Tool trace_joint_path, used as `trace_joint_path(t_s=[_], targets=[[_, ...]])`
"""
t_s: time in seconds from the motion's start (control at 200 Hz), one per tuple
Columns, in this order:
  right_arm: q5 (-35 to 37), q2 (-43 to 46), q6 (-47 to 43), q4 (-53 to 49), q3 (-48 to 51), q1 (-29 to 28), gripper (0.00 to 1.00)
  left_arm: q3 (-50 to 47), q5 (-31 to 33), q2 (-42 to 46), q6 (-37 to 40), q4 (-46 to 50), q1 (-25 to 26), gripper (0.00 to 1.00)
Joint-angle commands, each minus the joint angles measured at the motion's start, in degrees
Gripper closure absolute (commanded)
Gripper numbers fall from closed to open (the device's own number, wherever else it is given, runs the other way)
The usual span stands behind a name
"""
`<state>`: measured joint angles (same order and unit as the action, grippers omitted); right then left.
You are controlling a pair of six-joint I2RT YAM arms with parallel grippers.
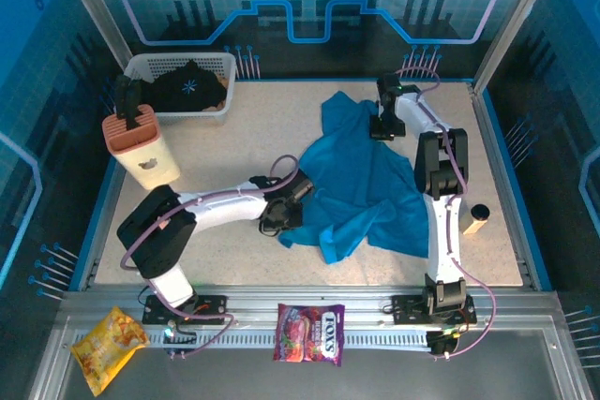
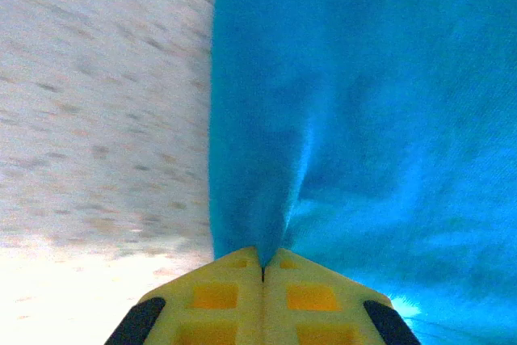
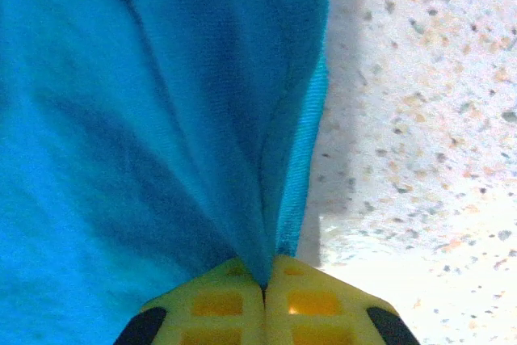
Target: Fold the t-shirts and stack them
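Pinching grip on the teal t-shirt (image 1: 366, 185), held at two edges.
Left tool (image 2: 262, 268) is pressed together on the near-left edge; right tool (image 3: 264, 276) is pressed together on a hemmed edge at the far side. The crumpled cloth is spread on the tabletop (image 1: 234, 147) between them, its line of pull judged diagonal. Black t-shirt (image 1: 192, 86) is lodged in the white basket (image 1: 150, 63), far left, nearer the left arm.
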<state>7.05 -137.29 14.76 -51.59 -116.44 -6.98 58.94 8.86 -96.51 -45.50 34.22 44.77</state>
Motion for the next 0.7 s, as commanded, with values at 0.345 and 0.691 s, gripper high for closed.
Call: trace_joint_path(t_s=[0.345, 0.691], targets=[[6.7, 24.7, 4.5, 4.0, 28.8, 8.2, 1.0, 33.1, 24.9, -7.2, 26.3, 9.2, -16.7, 1.0], [11.4, 25.2, 5.8, 5.9, 30.0, 10.7, 1.0, 72.6, 26.9, -34.9, 39.8, 9.9, -20.3, 0.6]])
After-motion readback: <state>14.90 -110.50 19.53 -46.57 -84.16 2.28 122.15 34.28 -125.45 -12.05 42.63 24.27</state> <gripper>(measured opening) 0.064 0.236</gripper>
